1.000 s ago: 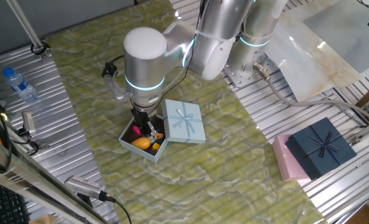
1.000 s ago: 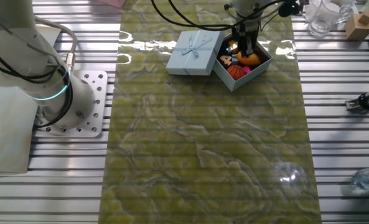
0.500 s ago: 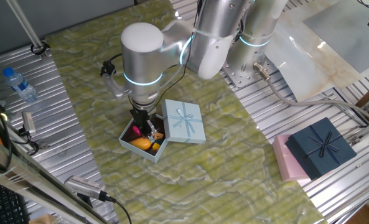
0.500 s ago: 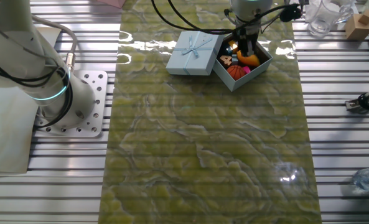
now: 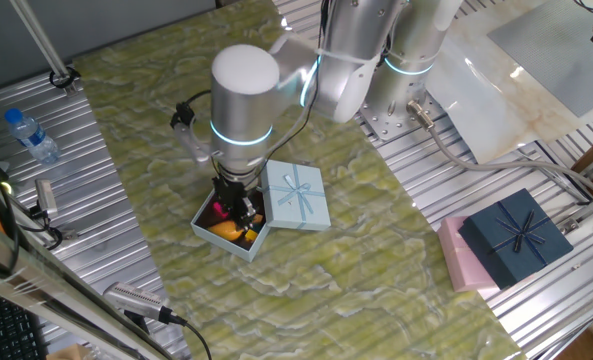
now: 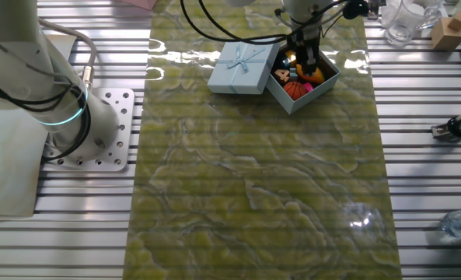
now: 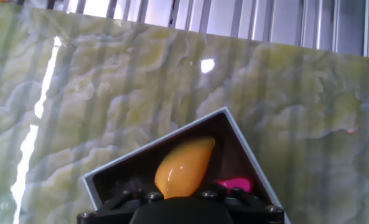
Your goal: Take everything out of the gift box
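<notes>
Reaching into: the gripper (image 5: 240,207) points down inside the open gift box (image 5: 208,233), hung from the silver arm (image 5: 244,95) in one fixed view.
Bottle: a clear water bottle (image 5: 31,135) stands on the ribbed metal at far left, well apart from the box.
Gift box: pale blue with a dark inside, it rests on the green marbled mat (image 5: 306,270); in the other fixed view its body (image 6: 292,102) sits near the mat's far edge.
Toys: a yellow-orange mango-like fruit (image 7: 183,165) and a magenta piece (image 7: 234,185) lie in the box in the hand view; the other fixed view shows an orange basketball (image 6: 294,90) beside them.
Jaws: cannot tell whether they stand apart or together; the hand view shows only the dark gripper base over the fruit, and the fixed views are too small.
Lid: the pale-blue lid (image 5: 297,196) with its ribbon bow lies flat just beside the box, touching its right wall.
Other boxes: a dark navy box (image 5: 516,236) with a bow rests on a pink box (image 5: 460,258) at the right, off the mat.
</notes>
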